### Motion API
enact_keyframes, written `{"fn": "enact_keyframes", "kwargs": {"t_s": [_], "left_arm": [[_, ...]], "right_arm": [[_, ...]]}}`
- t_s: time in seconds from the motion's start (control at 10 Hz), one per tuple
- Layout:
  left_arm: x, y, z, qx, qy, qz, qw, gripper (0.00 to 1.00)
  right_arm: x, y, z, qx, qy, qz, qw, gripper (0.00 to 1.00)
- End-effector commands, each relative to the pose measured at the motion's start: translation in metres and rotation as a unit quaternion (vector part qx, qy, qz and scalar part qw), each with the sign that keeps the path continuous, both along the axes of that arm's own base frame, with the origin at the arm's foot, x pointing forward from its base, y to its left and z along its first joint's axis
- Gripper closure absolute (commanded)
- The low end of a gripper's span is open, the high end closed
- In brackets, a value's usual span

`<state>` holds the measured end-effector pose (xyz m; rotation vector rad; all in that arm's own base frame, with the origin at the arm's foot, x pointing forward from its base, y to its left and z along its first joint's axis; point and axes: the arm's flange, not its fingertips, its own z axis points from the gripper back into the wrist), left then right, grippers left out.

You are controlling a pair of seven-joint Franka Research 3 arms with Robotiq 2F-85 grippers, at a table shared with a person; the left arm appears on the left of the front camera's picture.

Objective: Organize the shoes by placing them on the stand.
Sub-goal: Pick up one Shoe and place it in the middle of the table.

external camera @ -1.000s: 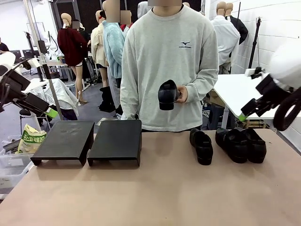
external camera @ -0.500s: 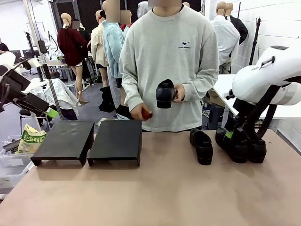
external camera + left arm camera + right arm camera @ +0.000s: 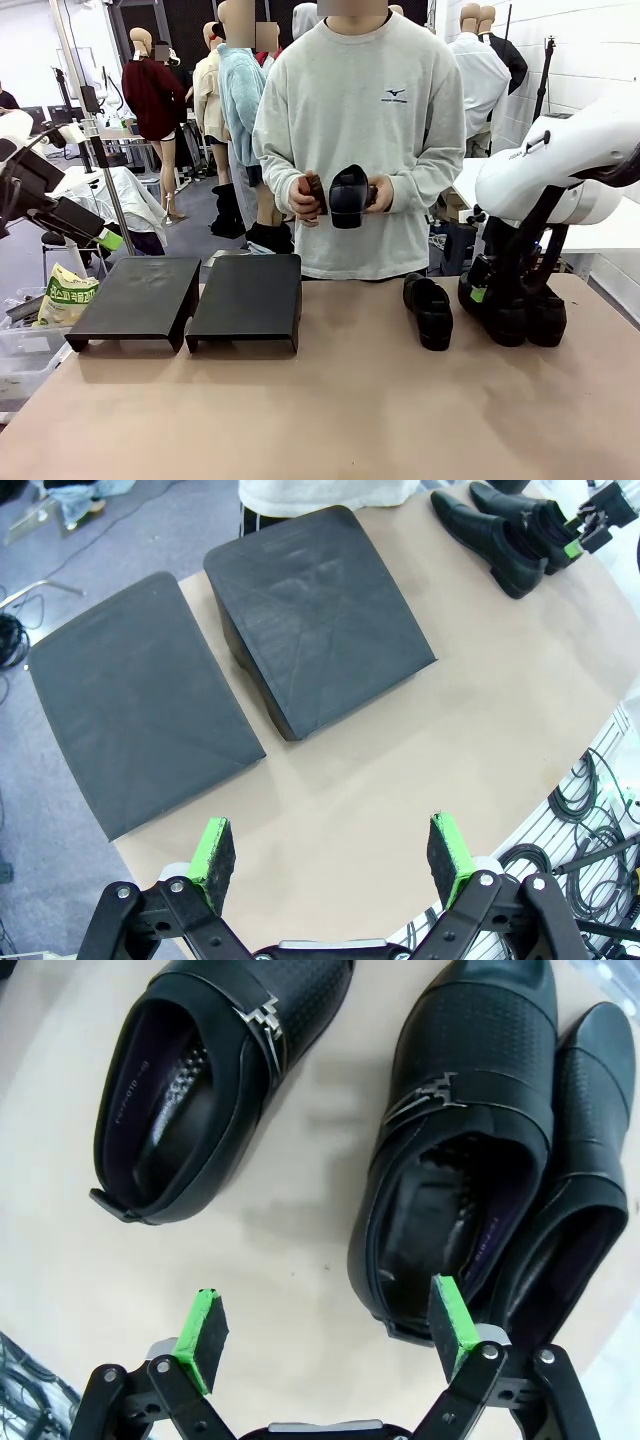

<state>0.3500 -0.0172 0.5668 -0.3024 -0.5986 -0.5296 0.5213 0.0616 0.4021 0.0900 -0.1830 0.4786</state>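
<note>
At the right of the table, three shoes lie well apart from the stand; a person's hands hold the fourth shoe. Right gripper, wide open, has dropped over two of them; left gripper gapes wide.

Right wrist view: the top edge cuts off the toes of the upper-left shoe and centre shoe; the far-right shoe seems partly overlapped.

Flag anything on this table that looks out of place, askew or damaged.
Nothing is spilled or damaged. Three shoes lie on the table rather than on the stand: two shoes pressed against each other, the single shoe apart. The fourth shoe is in the person's hands.
</note>
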Motion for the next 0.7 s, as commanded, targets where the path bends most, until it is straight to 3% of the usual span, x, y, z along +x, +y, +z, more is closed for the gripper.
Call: {"fn": "enact_keyframes", "kwargs": {"t_s": [0.0,0.1,0.2,0.4,0.6], "left_arm": [[0.000,0.002,0.001,-0.002,0.000,-0.002,1.000,0.00],[0.000,0.002,0.001,-0.002,0.000,-0.002,1.000,0.00],[0.000,0.002,0.001,-0.002,0.000,-0.002,1.000,0.00],[0.000,0.002,0.001,-0.002,0.000,-0.002,1.000,0.00],[0.000,0.002,0.001,-0.002,0.000,-0.002,1.000,0.00]], "right_arm": [[0.015,0.004,-0.004,-0.018,0.017,-0.014,1.000,0.00],[0.021,0.006,-0.009,-0.016,0.026,-0.033,0.999,0.00],[0.004,0.003,-0.003,-0.001,0.004,-0.002,1.000,0.00],[0.004,0.003,-0.003,-0.001,0.004,-0.002,1.000,0.00],[0.015,0.007,-0.007,-0.010,0.014,-0.031,0.999,0.00]]}}
